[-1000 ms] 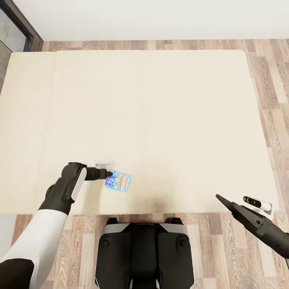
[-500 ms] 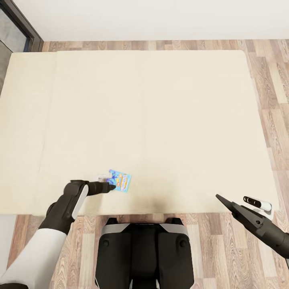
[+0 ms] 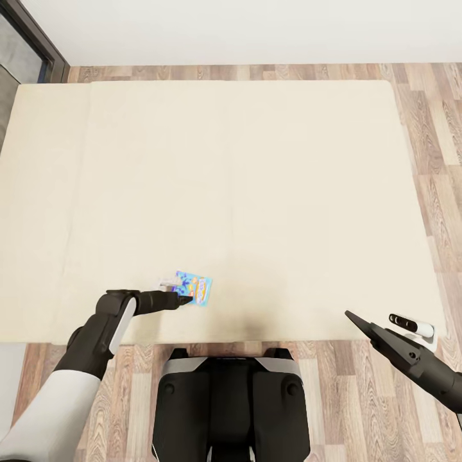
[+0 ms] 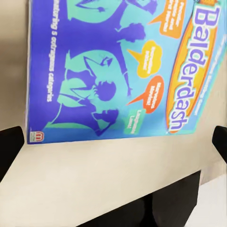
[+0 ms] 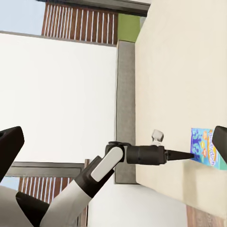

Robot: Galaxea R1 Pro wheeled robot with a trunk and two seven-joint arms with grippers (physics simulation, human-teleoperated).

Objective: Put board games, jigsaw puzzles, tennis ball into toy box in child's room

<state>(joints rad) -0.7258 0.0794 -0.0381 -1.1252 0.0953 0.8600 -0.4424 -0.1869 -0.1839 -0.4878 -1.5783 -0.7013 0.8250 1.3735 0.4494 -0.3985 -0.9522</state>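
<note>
The left gripper (image 3: 185, 299) has drawn nearer, spread wide beside the tilted board game (image 3: 192, 288).

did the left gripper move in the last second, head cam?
Yes. The left gripper has slid toward the robot along the bed, from the board game's left edge to its near corner. The game shifted slightly to the right.

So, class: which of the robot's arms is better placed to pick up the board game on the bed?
Left. Its hand is open right beside the board game; the right hand is far off by the bed edge.
</note>
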